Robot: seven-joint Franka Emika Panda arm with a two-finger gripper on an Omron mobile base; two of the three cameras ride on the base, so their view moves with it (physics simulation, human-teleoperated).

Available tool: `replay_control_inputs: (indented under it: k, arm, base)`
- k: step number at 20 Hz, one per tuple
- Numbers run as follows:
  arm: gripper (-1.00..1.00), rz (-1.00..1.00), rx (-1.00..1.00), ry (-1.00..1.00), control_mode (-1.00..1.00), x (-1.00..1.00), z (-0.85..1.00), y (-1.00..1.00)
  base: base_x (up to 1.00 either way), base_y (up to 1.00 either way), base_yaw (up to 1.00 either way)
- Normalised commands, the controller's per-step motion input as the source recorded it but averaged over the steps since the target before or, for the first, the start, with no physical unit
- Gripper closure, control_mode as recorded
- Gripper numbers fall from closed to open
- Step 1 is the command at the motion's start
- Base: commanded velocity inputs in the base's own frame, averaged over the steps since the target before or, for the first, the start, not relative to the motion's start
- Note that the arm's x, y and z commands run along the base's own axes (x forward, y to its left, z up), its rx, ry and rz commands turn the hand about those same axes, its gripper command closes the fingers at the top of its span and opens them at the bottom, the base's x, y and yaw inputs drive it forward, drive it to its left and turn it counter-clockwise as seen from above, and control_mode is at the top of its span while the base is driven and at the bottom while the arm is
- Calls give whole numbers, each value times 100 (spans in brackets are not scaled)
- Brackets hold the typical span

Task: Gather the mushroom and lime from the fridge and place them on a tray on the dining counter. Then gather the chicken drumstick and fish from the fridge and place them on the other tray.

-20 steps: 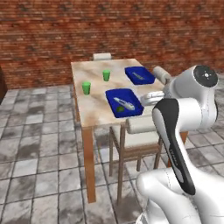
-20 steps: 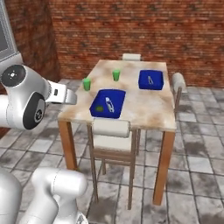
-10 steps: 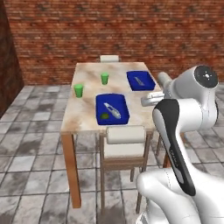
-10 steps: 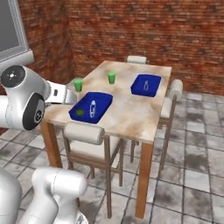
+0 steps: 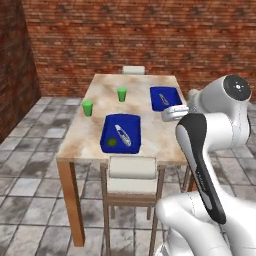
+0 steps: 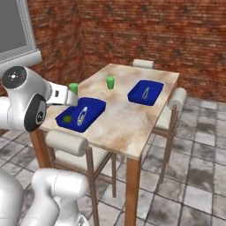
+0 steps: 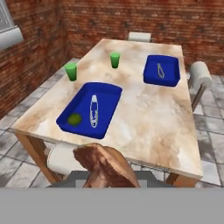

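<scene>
Your gripper (image 7: 107,183) is pinched on the mushroom, just off the dining counter's (image 7: 144,118) near edge. You have the lime (image 7: 75,119) in the tray (image 7: 72,114) by that edge; the other tray (image 7: 169,78) sits toward the far right corner.

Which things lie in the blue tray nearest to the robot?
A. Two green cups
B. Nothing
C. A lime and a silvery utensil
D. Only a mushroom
C: in the hand view the near tray holds the lime and a silvery utensil.
</scene>
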Motion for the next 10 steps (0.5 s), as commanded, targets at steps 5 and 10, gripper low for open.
replay_control_inputs:
  k: [5,10]
  arm:
    - [100,0,0,0,100,0,0,0]
    - [100,0,0,0,100,0,0,0]
  base:
    - [55,-29,20]
    - [45,-34,19]
